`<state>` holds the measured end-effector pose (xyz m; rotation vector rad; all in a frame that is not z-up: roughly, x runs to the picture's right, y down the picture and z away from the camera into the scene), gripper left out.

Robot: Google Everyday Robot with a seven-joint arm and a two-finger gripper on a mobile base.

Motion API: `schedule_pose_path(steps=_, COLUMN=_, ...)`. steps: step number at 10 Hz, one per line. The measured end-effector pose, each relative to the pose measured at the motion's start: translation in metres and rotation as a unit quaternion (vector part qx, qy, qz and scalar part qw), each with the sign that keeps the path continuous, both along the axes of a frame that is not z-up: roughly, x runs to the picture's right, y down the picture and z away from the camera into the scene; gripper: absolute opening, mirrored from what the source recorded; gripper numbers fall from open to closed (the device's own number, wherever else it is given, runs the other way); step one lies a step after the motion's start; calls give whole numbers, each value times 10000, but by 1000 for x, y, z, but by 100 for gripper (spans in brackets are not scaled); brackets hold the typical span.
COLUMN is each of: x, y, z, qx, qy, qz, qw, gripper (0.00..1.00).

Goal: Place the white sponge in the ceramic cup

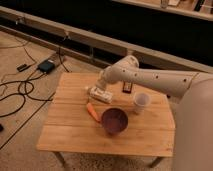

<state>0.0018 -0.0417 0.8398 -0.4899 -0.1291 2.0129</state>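
Observation:
The white sponge point(99, 94) lies on the wooden table point(70, 132), left of centre, with faint dark marks on it. My gripper point(102, 84) is at the end of the white arm that reaches in from the right. It hangs shut well above the table, and I cannot tell whether it touches the sponge. The ceramic cup point(141, 101) stands upright and apart, to the right of the sponge and below the forearm.
A purple bowl point(115, 121) sits in front of the cup and sponge, with an orange stick point(92, 111) lying at its left. A small dark object point(128, 88) lies behind the cup. Cables and a dark box point(46, 66) are on the floor at left.

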Motion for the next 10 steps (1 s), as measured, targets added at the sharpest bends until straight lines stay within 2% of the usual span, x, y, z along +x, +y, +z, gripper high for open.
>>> schedule_pose_path(steps=2, x=9, y=1, z=-2, qx=-31, qy=-133, qz=428, qw=9990, gripper=0)
schedule_pose_path(steps=6, x=30, y=12, z=6, qx=-40, qy=-347, qz=1226, qw=9918, gripper=0)
schedule_pose_path(steps=8, x=36, y=19, z=8, qx=-27, qy=-362, qz=1386, qw=9897, gripper=0)
schedule_pose_path(steps=10, x=43, y=17, z=2, qx=131, qy=-250, qz=1227, qw=9920, gripper=0)
